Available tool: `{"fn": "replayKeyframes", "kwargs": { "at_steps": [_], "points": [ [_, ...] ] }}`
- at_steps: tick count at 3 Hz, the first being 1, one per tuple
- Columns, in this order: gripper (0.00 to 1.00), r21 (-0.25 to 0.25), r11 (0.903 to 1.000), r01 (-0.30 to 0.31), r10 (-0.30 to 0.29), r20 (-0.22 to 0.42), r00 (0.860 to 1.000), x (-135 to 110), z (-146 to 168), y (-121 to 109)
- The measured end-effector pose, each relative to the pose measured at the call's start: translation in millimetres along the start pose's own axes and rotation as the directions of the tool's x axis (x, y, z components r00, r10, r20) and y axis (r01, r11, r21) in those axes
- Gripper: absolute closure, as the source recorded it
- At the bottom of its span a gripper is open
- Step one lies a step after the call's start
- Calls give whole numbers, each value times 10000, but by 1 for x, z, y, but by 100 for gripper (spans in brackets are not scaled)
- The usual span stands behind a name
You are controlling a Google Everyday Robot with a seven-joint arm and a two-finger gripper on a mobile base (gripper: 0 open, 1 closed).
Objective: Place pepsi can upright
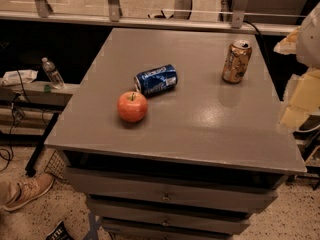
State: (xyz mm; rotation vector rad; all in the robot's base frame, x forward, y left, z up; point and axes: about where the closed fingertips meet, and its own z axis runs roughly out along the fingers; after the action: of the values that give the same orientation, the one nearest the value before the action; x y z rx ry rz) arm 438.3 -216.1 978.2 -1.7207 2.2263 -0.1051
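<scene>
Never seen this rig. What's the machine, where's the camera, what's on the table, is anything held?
One picture, from a camera looking down on a grey table with drawers; its mount isn't recorded. The machine is a wheeled robot with one arm. The pale shapes at the right edge are likely its gripper, beside the table, away from everything. On the table: a blue pepsi can lying on its side, an apple close in front, a gold-brown can upright at far right. Nothing looks held.

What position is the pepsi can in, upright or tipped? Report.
Tipped. The pepsi can lies on its side on the table, silver end toward the apple. The end effector sits at the right edge, clear of it.
</scene>
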Motion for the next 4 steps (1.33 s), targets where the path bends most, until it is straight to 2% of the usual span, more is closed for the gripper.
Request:
{"fn": "replayKeyframes", "kwargs": {
  "at_steps": [1, 2, 3, 4],
  "points": [
    [0, 2, 10000, 0, 0, 1, 10000, 0, 0, 0],
    [0, 170, 9953, 952, -949, -179, 9953, -17, 5, -24],
    [0, 329, 9484, 3153, -3138, -444, 9485, -71, 22, -67],
    [0, 160, 9229, 3848, -3841, -341, 9227, -106, 40, -83]
  ]
}}
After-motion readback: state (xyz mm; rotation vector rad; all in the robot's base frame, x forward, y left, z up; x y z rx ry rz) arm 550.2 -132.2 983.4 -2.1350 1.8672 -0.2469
